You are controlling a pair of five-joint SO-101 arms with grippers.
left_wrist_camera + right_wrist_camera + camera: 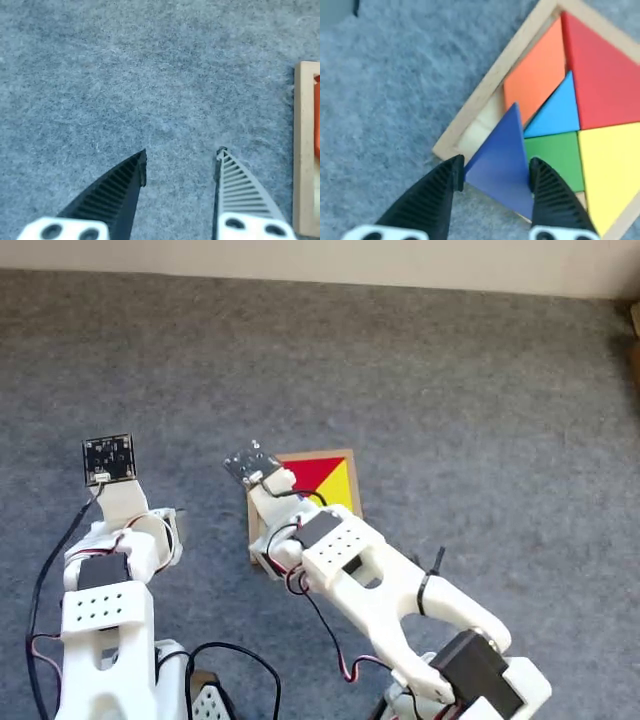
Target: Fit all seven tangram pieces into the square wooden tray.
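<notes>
You are working over a grey, carpet-like counter [450, 390], with a pale wall [400, 260] running along its far edge. The square wooden tray [490, 82] is holding a red triangle [605, 75], a yellow triangle [610, 170], an orange parallelogram [535, 75], a light blue triangle [557, 112] and a green square [555, 155], packed edge to edge. The dark blue triangle [500, 160] is lying over the tray's bare corner, overlapping the rim. Your right gripper [496, 172] is grasping it between its fingers. Your left gripper [181, 162] is hovering beside the tray, fingers released.
</notes>
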